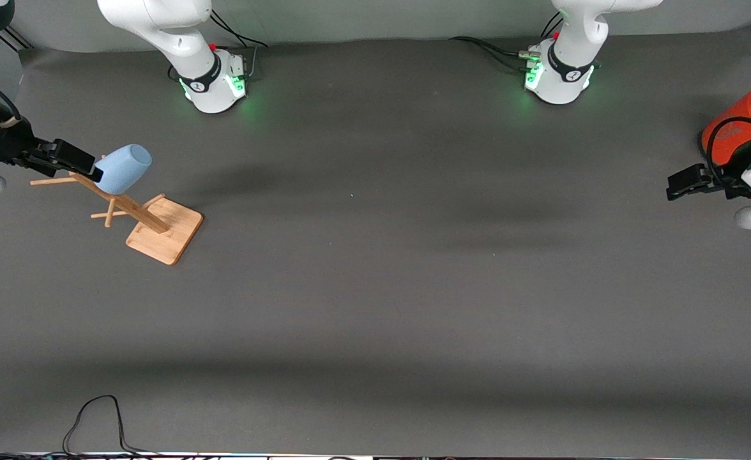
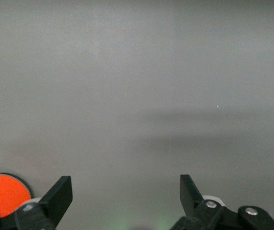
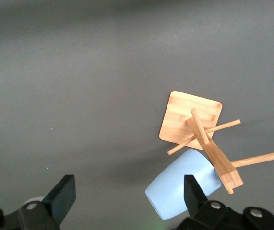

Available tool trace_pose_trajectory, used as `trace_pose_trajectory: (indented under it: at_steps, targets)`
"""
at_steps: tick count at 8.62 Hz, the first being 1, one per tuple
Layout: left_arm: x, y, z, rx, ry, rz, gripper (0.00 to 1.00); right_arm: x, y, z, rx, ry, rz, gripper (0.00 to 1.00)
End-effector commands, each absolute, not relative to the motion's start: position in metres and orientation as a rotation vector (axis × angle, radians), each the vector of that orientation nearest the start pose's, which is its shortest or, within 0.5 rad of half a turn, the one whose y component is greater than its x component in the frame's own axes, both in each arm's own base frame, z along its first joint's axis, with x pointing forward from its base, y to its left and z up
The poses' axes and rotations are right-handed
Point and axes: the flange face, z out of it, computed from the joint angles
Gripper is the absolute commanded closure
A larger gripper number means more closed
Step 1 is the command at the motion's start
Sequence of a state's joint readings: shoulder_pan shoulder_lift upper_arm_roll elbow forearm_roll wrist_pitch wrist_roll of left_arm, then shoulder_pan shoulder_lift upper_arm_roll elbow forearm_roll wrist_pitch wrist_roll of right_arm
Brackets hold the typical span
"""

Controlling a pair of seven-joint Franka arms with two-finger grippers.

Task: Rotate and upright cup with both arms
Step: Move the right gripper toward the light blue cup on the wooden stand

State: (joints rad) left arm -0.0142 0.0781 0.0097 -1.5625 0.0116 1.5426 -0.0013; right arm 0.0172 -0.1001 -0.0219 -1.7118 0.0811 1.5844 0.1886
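Wooden rack [image 1: 158, 225] stands on the bench [image 1: 375, 306] at the right arm's end. Cup [image 1: 122, 168] hangs tilted on a peg, so right claw [image 1: 75, 163] hovers alongside, spread wide, empty. Left claw [image 1: 685, 182] waits open beside orange can [image 1: 733, 131].

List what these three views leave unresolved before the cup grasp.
- Cup support: the front view does not show which peg of the wooden rack carries it; the cup covers the peg.
- Cup side in the right wrist view: partly hidden by a finger.
- Right gripper contact with the cup: unclear in the front view.
- Orange can: cut off by the frame edge and the left arm. Left gripper waits open.
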Motion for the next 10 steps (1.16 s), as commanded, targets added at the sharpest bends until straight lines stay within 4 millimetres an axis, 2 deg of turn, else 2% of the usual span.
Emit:
trace_pose_trajectory:
  at_steps: [1, 7, 8, 10]
  targets:
    - [0.57, -0.001, 0.586, -3.124, 0.058, 0.111, 0.0, 0.522, 0.006, 0.619, -3.036, 0.29, 0.034, 0.0]
    - [0.567, -0.01, 0.587, -3.122, 0.111, 0.125, 0.0, 0.521, 0.007, 0.617, -3.026, 0.336, 0.086, 0.0]
    - [0.567, -0.009, 0.588, -3.121, 0.109, 0.12, 0.0, 0.521, 0.019, 0.621, -3.04, 0.332, 0.073, 0.0]
    - [0.567, -0.01, 0.588, -3.121, 0.111, 0.123, 0.0, 0.512, 0.024, 0.648, -2.993, 0.547, 0.011, 0.0]
